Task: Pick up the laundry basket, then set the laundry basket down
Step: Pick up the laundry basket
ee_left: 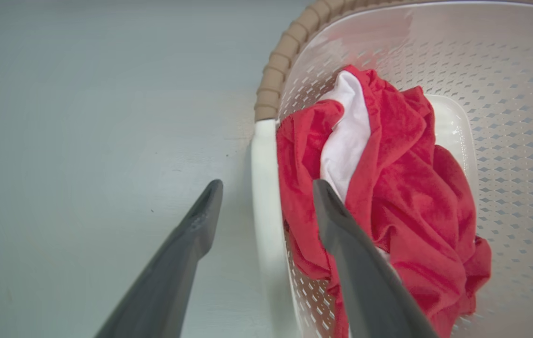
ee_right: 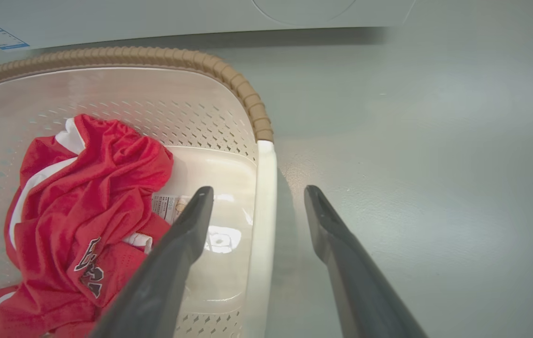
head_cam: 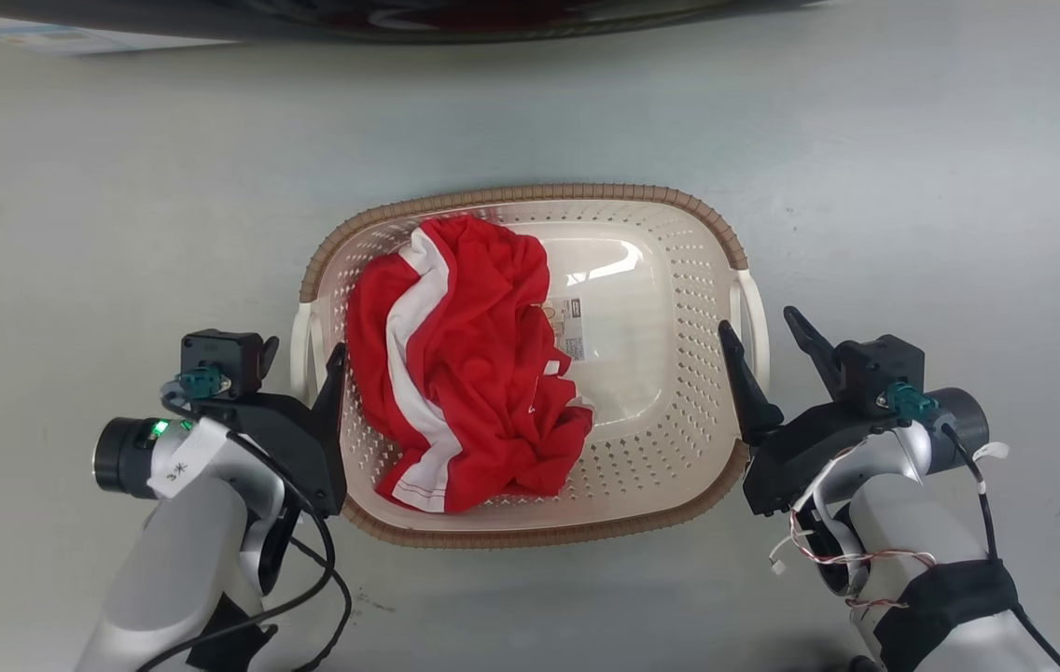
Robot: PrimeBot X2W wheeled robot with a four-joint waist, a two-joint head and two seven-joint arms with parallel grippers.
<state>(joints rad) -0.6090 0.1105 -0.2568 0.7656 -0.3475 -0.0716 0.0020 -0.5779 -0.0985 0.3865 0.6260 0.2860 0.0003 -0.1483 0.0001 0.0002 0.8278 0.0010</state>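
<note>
- The left gripper [ee_left: 267, 188] is standing wide open at the near left of the laundry basket [head_cam: 670, 411]. Its two dark fingers are straddling the left handle [ee_left: 266, 244] with a gap showing on both sides, and it is gripping nothing.
- Its outer finger is hanging over bare floor [head_cam: 73, 233], while the inner finger is reaching inside the basket wall, above the red-and-white garment [head_cam: 474, 373].
- The right gripper [ee_right: 258, 189] is also gaping wide and holding nothing as it straddles the right handle [ee_right: 264, 211]. Its inner finger is hovering over the glossy base and its outer finger over the floor.
- The basket is sitting on the pale grey floor squarely between the two grippers, with its near brown rim lying between the forearms.
- The garment is lying crumpled in the left half of the basket, leaving the right half of the base bare, and its edge is overlapping a small label [head_cam: 570, 329].
- Open floor is spreading away to the left and right of the basket.
- Beyond the far rim, a clear stretch of floor is running up to a dark curved object [head_cam: 399, 14].
- In the right wrist view a white panel [ee_right: 154, 19] is standing there.
</note>
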